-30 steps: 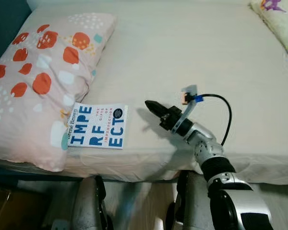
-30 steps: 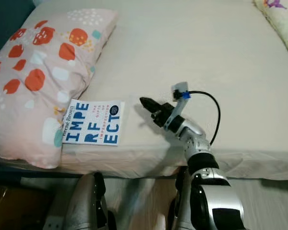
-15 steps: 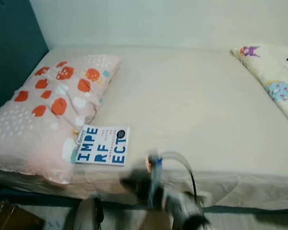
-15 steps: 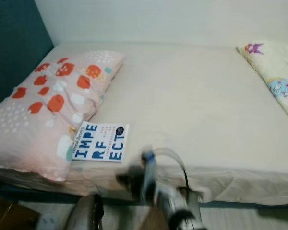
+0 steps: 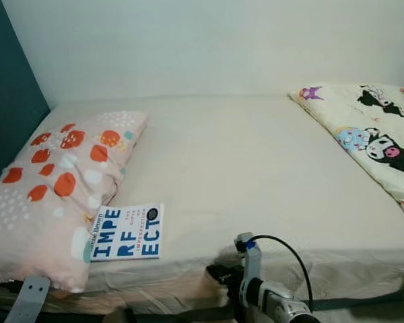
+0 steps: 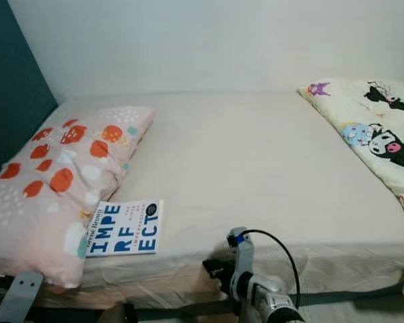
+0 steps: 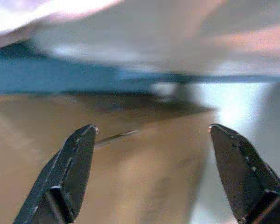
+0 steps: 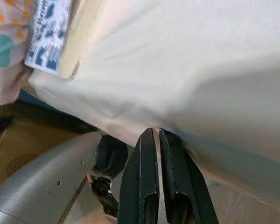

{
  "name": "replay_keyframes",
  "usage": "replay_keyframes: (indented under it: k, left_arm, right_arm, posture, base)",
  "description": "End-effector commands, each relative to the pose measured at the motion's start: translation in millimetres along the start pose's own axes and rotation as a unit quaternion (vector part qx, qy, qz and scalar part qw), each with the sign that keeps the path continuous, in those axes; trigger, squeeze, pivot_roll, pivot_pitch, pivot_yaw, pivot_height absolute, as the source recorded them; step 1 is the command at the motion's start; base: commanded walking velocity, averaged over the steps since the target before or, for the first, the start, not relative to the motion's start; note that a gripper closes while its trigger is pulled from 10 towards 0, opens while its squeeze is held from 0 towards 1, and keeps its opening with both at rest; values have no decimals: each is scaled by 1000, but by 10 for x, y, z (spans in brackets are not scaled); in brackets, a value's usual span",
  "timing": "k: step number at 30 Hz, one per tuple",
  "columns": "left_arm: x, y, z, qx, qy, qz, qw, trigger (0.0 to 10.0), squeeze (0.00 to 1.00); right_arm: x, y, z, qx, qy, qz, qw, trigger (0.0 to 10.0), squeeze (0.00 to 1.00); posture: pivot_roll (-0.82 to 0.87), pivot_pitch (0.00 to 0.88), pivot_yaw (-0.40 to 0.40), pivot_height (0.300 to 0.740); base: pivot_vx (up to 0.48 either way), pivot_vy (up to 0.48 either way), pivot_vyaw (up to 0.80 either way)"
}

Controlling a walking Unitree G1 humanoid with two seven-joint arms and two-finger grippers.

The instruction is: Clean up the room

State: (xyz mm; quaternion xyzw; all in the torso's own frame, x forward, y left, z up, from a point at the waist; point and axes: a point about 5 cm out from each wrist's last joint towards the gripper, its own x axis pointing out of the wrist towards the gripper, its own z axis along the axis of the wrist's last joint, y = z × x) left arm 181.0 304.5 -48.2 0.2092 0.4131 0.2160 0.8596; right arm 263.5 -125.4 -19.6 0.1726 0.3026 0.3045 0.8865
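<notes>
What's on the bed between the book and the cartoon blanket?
Nothing: in the left eye view, only bare cream sheet lies between the book and the cartoon blanket.

the bed (image 5: pixel 256 175) wears a plain cream sheet. the pillow (image 5: pixel 50 182) is pale pink, scattered with orange-red blobs, white patches, small teal bits and fine white dots. the book (image 5: pixel 126 233) has a white cover with big blue block letters, small red lettering and a dark round badge. the blanket (image 5: pixel 370 145) is pale yellow, printed with black, purple and blue cartoon figures. the wall (image 5: pixel 209 47) is off-white; a dark teal panel (image 5: pixel 10 114) stands beside it. the floor (image 7: pixel 130 172) looks tan, perhaps wood, though blurred. the right hand (image 8: pixel 157 135) has black fingers, as does the left hand (image 7: pixel 151 135).
</notes>
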Motion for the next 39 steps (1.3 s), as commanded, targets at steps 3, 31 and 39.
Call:
replay_keyframes:
  k: [3,31,39]
  left_arm:
    - [-80,-386,114,-81,-26,-114,990,10000,0]
    - [-646,-1014,-837,81,124,-397,906,10000,0]
    - [-582,-1022,-703,4,113,-356,928,10000,0]
  right_arm:
    - [1,-5,-46,-1,12,-9,1000,10000,0]
    - [3,121,-279,16,57,53,997,10000,0]
    - [-194,-120,-465,33,86,-59,994,10000,0]
  posture:
    - [20,0,-39,591]
    - [21,0,-37,681]
    - [13,0,-47,710]
  base:
    - [0,0,0]
    - [0,0,0]
    - [0,0,0]
